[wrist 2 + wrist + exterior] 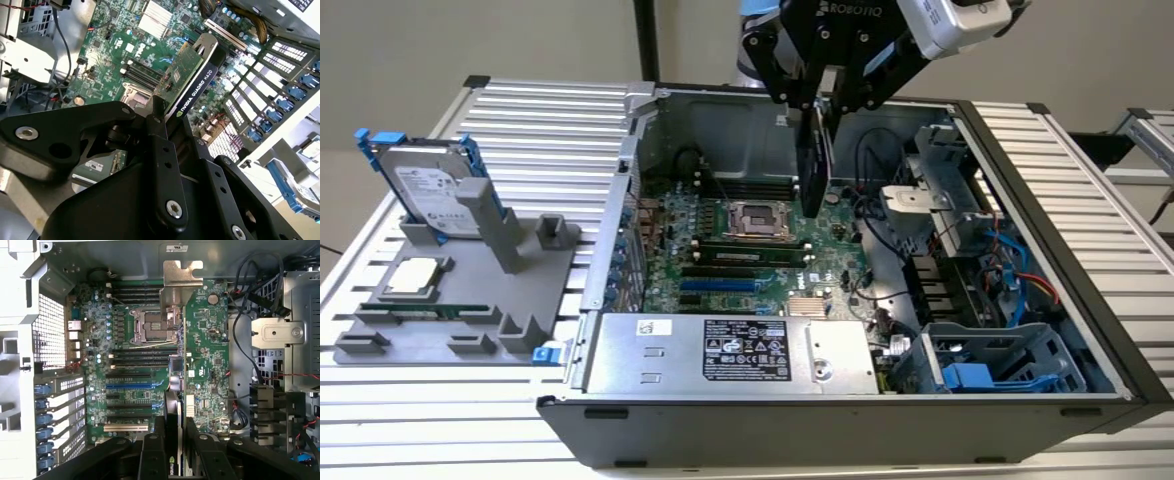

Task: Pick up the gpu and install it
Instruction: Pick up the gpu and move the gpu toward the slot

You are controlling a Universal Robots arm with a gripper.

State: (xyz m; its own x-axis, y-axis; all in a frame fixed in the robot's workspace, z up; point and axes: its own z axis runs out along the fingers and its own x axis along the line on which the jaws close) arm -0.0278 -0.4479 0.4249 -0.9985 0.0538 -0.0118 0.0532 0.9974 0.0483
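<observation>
1. On the exterior view's left, the grey fixture [454, 300] sits on the tabletop [440, 420] with the hard drive [427, 185] standing in it, well apart from the action.
2. In the middle is the open computer case [854, 430], its motherboard [720, 250] lying flat and its blue expansion slots [720, 285] empty.
3. Here's the key relation: the gpu [813, 160] hangs straight below the end effector [825, 100], long axis roughly level and bracket end toward the case's far wall. It is just beside the processor socket [754, 218] on that view's right. I judge it unseated, and the slots lie off toward that view's lower left.
4. The end effector is clenched on the gpu's upper edge, and in both wrist views the fingers [160, 145] [152, 450] pinch the card's two faces.
</observation>
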